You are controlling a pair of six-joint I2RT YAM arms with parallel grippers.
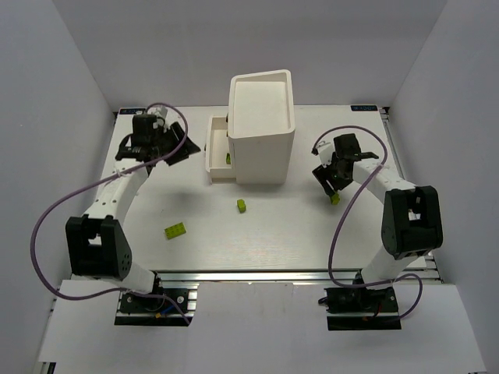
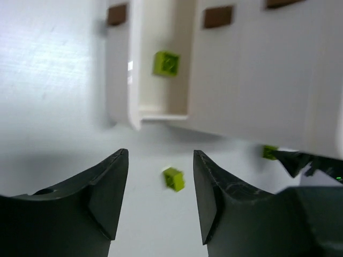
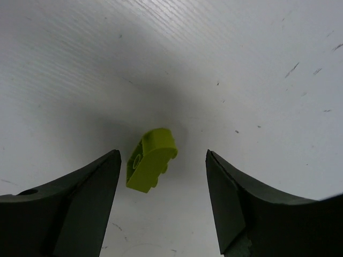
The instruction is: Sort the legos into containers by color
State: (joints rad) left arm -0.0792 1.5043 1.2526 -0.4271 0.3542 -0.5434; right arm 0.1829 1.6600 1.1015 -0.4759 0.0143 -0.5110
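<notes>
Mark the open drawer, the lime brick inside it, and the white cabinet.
open drawer [image 2: 161, 96], left wrist view, bare inner floor.
lime brick [image 2: 166, 63], left wrist view, studded top.
white cabinet [image 1: 261, 105], top external view, top panel.

The cabinet [image 1: 261, 128] was white; its knobs [image 2: 218, 16] were reddish-brown; the legos [image 1: 242, 206] were lime; the cables [image 1: 33, 241] were purple.
</notes>
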